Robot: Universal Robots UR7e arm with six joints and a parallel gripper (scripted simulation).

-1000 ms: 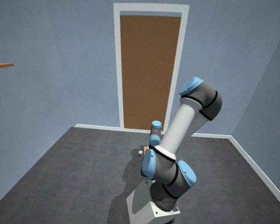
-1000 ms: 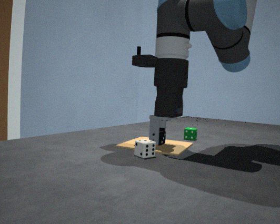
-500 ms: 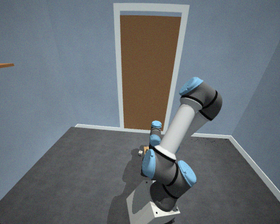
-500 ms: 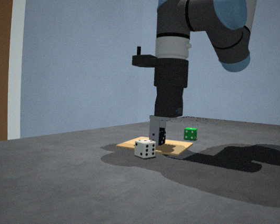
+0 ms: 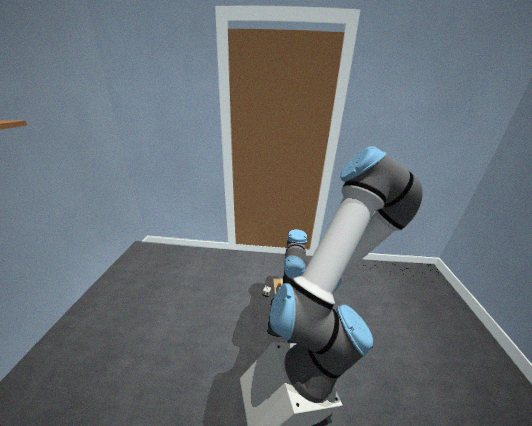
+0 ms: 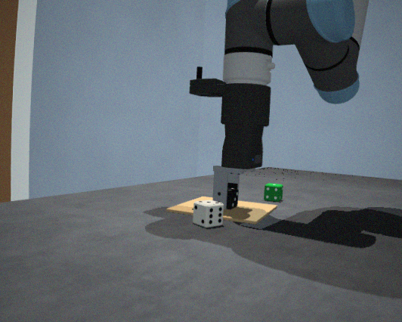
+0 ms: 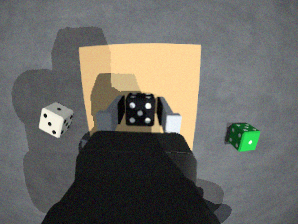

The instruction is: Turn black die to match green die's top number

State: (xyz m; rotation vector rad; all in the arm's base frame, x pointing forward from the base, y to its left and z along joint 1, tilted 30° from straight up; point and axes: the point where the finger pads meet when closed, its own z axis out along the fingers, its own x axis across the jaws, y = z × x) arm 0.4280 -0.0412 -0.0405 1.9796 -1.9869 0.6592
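Wrist view, L to R: white die [image 5: 266,290] [image 6: 208,214] [image 7: 56,120] L of grip. [image 6: 228,204] [image 7: 140,114], pointed straight down; black die [image 6: 233,199] [image 7: 140,110] on mat [image 5: 277,282] [image 6: 187,205] [image 7: 155,65] btwn its parted fingers; mat's near edge hidden; green die [image 6: 273,193] [image 7: 244,137] R.

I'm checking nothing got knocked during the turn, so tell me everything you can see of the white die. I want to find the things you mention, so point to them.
The white die [image 5: 266,290] [image 6: 208,214] [image 7: 56,120] is a cube with slightly rounded edges and black pips, plastic-looking. It lies flat on the gray surface, beside the tan mat and apart from it. Three pips show on top; the exterior view also shows sides with two and six. Only the surface beneath touches it.
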